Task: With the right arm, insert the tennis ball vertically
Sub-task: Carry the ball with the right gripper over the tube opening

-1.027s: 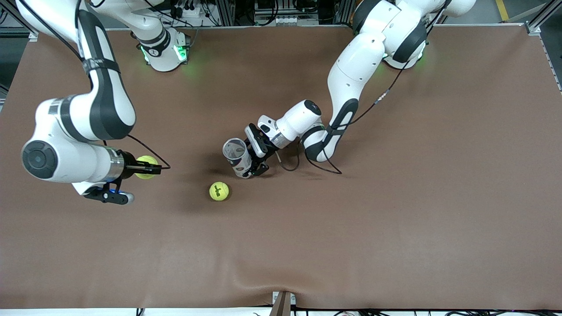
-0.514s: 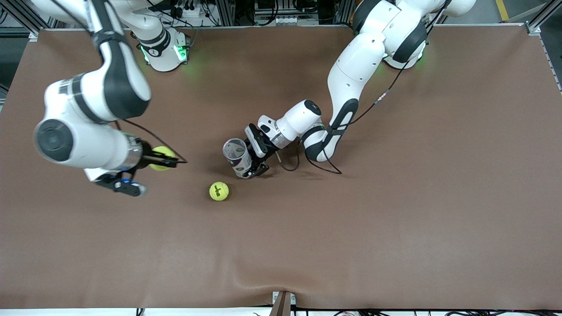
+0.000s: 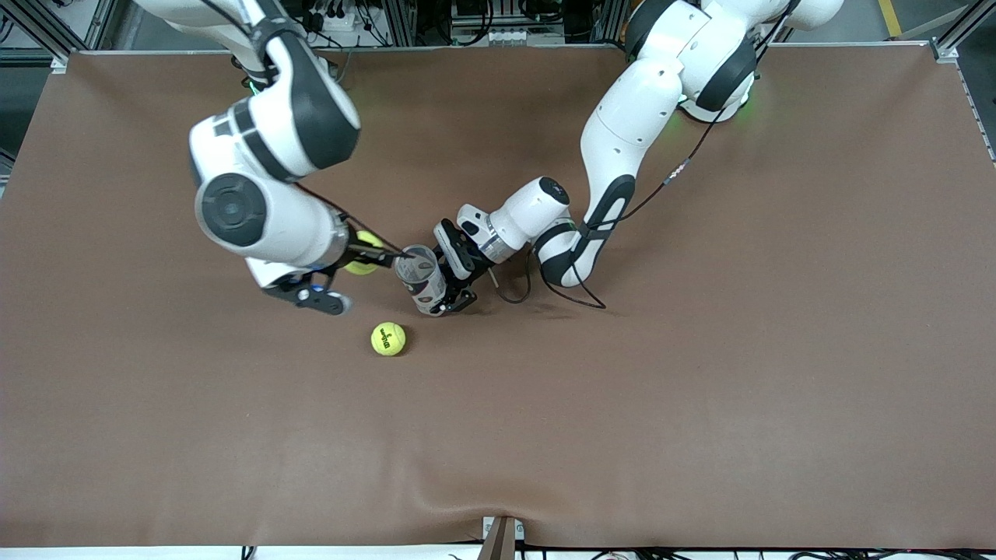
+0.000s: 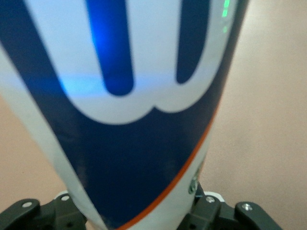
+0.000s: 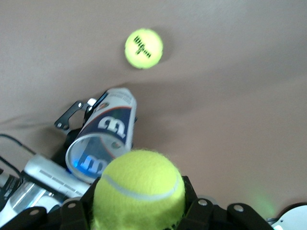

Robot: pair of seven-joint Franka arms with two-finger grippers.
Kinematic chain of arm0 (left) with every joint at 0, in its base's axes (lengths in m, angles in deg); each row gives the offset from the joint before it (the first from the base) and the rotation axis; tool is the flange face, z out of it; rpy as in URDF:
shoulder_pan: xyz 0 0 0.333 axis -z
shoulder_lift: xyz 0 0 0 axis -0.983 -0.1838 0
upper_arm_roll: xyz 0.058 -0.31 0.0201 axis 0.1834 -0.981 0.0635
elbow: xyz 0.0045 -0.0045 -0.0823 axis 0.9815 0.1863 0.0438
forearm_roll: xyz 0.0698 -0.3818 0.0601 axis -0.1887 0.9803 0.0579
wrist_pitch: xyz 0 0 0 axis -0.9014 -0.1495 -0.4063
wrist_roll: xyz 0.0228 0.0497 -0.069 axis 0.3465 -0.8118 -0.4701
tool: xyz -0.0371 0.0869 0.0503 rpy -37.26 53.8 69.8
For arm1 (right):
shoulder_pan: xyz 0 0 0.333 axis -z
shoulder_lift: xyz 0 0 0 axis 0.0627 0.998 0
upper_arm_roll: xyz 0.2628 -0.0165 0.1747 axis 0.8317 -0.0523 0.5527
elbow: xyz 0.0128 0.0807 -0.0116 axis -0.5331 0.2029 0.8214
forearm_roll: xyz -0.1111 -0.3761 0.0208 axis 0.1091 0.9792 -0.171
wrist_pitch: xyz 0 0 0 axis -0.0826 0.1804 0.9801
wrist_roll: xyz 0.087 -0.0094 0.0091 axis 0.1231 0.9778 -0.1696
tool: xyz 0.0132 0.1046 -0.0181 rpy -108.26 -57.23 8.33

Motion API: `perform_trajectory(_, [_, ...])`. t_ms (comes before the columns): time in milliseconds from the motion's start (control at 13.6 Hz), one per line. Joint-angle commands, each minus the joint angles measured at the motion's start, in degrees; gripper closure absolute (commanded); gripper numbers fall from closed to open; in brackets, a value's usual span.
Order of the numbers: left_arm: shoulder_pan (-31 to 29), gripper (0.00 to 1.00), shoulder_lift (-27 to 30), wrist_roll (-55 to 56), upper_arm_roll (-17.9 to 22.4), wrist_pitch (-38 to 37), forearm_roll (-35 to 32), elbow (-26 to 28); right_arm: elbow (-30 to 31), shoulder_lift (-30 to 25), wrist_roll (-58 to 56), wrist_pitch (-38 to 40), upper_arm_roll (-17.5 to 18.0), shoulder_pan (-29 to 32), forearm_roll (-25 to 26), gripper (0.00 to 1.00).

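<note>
My right gripper (image 3: 372,254) is shut on a yellow tennis ball (image 3: 359,253) and holds it just beside the open mouth of the ball can (image 3: 420,280), toward the right arm's end of the table. In the right wrist view the held ball (image 5: 139,189) sits between the jaws of the right gripper (image 5: 139,211), with the can's mouth (image 5: 96,160) just past it. My left gripper (image 3: 451,289) is shut on the blue and white can and holds it tilted on the table. The can (image 4: 134,120) fills the left wrist view, above the left gripper (image 4: 139,221).
A second tennis ball (image 3: 388,339) lies loose on the brown table (image 3: 700,389), nearer to the front camera than the can; it also shows in the right wrist view (image 5: 144,48). A black cable (image 3: 513,295) loops by the left wrist.
My right arm has swung from the right arm's end of the table toward the can, carrying the ball up to its mouth. The left arm, the can and the loose ball have not moved.
</note>
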Motion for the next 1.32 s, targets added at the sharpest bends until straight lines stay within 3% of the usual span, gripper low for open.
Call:
perform_trajectory(0, [-0.86,0.23,1.29,0.91,0.42,-1.15,-1.50,2.86,0.27,0.71,4.36,-2.44,-0.62,-2.57,-1.90,1.00])
perform_trajectory(367, [-0.86,0.23,1.29,1.00,0.33,-1.15,-1.50,2.77,3.60,1.41,4.64,-7.10,-0.62,-5.13,-1.81,1.00])
perform_trajectory(1174, [-0.95,0.23,1.29,1.00,0.42,-1.15,-1.50,2.86,3.61,3.26,5.34,-11.24,-0.71,-4.69,-1.63,1.00])
perform_trajectory(1247, [-0.95,0.23,1.20,1.00,0.33,-1.15,-1.50,2.86,3.61,3.17,5.34,-11.24,-0.71,-4.60,-1.63,0.83])
